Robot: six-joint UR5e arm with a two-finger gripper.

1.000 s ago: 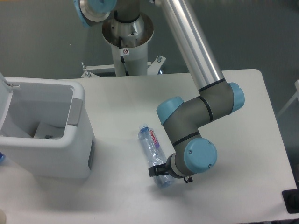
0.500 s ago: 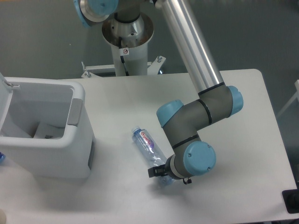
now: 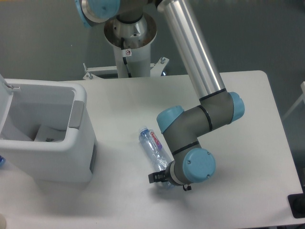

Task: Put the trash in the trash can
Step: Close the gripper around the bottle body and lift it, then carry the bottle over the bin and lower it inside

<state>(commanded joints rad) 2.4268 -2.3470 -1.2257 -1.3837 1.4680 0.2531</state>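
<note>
The clear water bottle [image 3: 153, 147] with its red-purple label lies slanted on the white table, neck pointing up-left. Its lower end disappears under my wrist. My gripper [image 3: 161, 180] points down over that end; only a black finger tip [image 3: 154, 177] shows, and the jaws are open, not yet holding the bottle. The white trash can [image 3: 52, 145] stands at the left with its lid swung open. The flat white pouch [image 3: 47, 134] lies inside it on the bottom. The can's side is about a hand's width left of the bottle's neck.
The arm's pedestal [image 3: 129, 45] rises behind the table's far edge. My own forearm [image 3: 195, 52] crosses above the table's middle. A dark object [image 3: 298, 205] sits off the table's right front corner.
The gripper and wrist have shifted a little left and toward the front edge. The bottle's neck swung left, then back right, with its lower end staying at the gripper.
</note>
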